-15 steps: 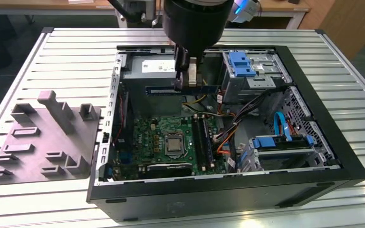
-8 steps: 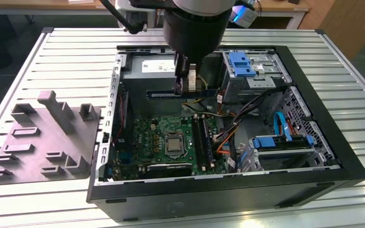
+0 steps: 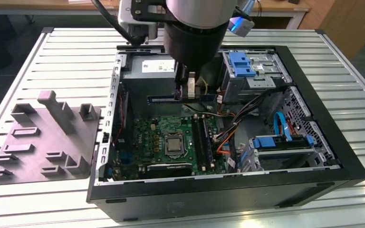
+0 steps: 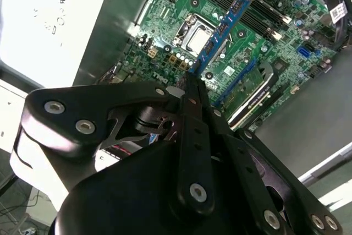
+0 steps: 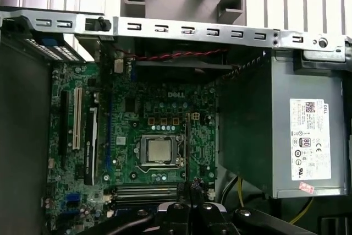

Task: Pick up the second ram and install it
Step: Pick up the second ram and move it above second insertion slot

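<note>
One gripper (image 3: pixel 187 94) clamps the second ram (image 4: pixel 223 28) above the motherboard (image 3: pixel 163 137), cables (image 3: pixel 249 109) and power supply (image 3: pixel 149 70) close by

Counts. One open computer case (image 3: pixel 233 192) on one slatted surface (image 3: pixel 74 52). One motherboard (image 3: pixel 149 137) inside, with one CPU socket (image 3: pixel 171 144). One grey power supply (image 5: pixel 286 130). Two blue drive brackets: one (image 3: pixel 241 63) at the far end of the case, one (image 3: pixel 274 141) nearer the exterior view's right. One grey fixture plate (image 3: pixel 43 142) beside the case. One robot arm (image 3: pixel 195 28), one gripper (image 3: pixel 187 95). One RAM stick (image 4: pixel 225 23) between the jaws. Memory slot count on the board: can't tell.
</note>
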Robot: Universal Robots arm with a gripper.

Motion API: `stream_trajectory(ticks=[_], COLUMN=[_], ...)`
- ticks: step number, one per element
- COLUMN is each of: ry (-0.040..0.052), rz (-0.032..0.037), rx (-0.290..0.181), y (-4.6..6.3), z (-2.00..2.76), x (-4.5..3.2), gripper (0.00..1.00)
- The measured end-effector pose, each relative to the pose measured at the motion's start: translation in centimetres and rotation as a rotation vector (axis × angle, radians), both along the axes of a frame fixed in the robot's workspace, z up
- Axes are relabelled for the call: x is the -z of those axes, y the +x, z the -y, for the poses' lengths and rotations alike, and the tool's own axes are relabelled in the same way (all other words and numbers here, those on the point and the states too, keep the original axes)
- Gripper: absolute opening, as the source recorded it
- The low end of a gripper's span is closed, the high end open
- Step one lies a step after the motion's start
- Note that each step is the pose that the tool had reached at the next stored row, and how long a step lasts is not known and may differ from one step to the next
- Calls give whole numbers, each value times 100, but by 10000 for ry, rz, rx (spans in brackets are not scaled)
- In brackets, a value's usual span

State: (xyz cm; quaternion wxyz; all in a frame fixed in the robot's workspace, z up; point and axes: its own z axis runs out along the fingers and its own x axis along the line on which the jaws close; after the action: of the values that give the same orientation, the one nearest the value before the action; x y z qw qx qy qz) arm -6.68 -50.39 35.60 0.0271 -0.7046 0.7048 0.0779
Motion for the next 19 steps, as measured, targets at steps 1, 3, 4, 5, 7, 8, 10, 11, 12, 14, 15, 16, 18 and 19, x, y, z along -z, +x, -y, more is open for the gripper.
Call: stream_trajectory(ticks=[1,3,4,5,7,8,10,11,12,14,15,16,18,19], ry=[-2,-5,-20,-62,-141,-185,-287,-334,-344,-345,-346,-345,-338,-337], rz=[1,1,1,1,1,1,0,0,0,1,1,1,47,80], rx=[1,0,0,-1,-1,-1,0,0,-1,-1,-1,0,0,-5], y=[0,0,0,0,0,0,0,0,1,1,0,0,0,0], z=[-13,-47,-61,-76,-95,-99,-106,-109,-110,-110,-110,-110,-111,-111], x=[12,26,34,44,64,75,94,100,101,101,101,102,118,126], gripper=[12,12,12,12,12,12,12,12,12,12,12,12,12,12])
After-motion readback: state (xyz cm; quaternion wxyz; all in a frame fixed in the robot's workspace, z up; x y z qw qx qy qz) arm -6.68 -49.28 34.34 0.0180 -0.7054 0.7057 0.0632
